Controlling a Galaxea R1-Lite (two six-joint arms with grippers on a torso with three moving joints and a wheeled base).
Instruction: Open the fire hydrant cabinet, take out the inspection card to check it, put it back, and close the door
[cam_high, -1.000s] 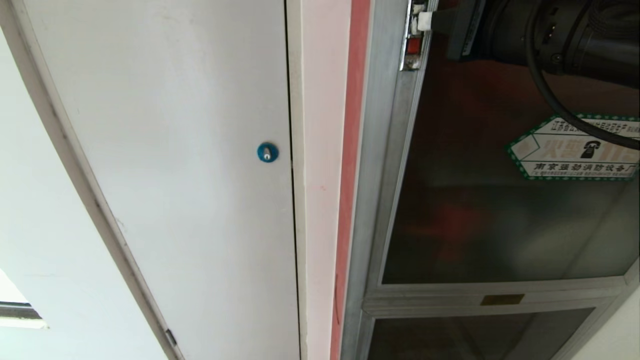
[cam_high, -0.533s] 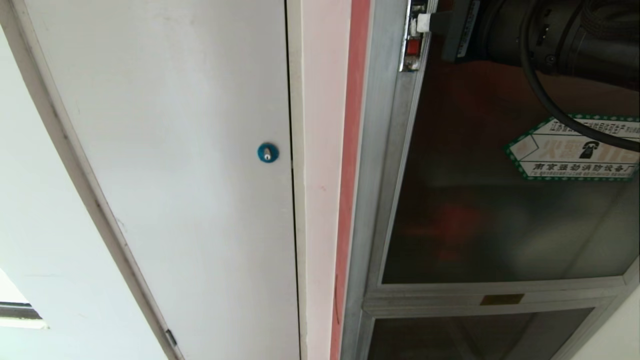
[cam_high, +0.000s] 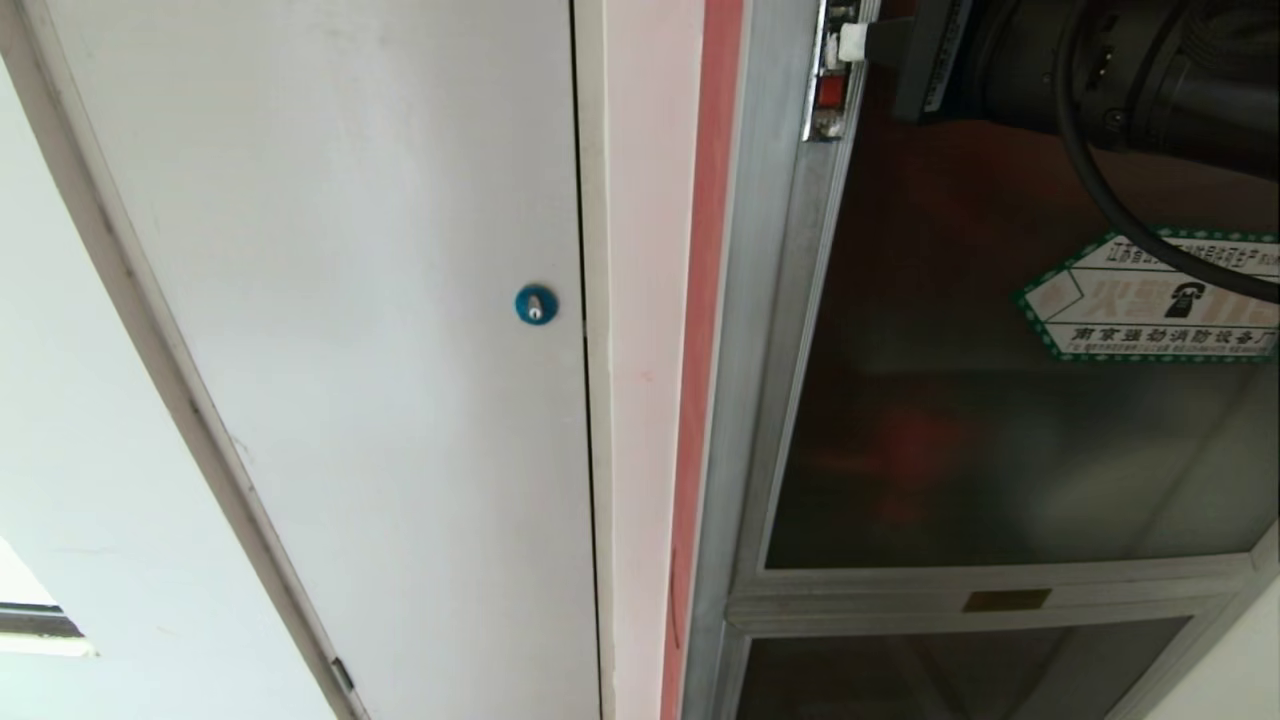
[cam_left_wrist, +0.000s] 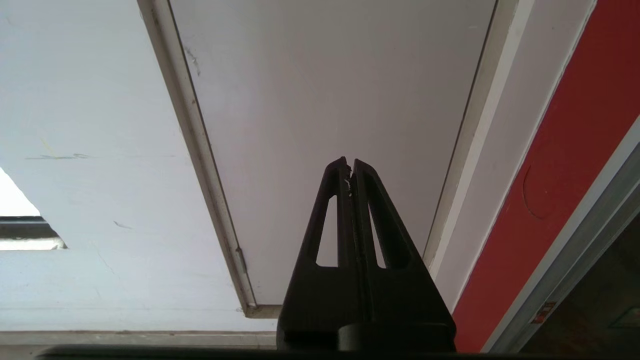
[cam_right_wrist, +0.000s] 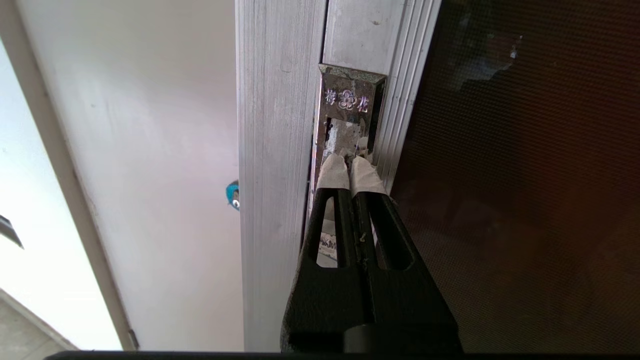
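At the door's (cam_high: 1000, 420) latch (cam_right_wrist: 345, 130), right pincer (cam_right_wrist: 350, 167) rests with fingertips pressed together.

A plain white flush door (cam_high: 350, 300) fills the left of the head view, its surface lightly scuffed. A small round blue lock (cam_high: 535, 304) with a silver keyhole sits near its right edge, just beside the narrow dark gap along the white door frame (cam_high: 592, 400). To the right runs a pale pinkish wall strip (cam_high: 645, 350), then a vertical red-painted band (cam_high: 700, 300). Left of the door, a white wall (cam_high: 80, 480) slopes away, with a dark horizontal ledge (cam_high: 40, 625) showing at the lower left corner.
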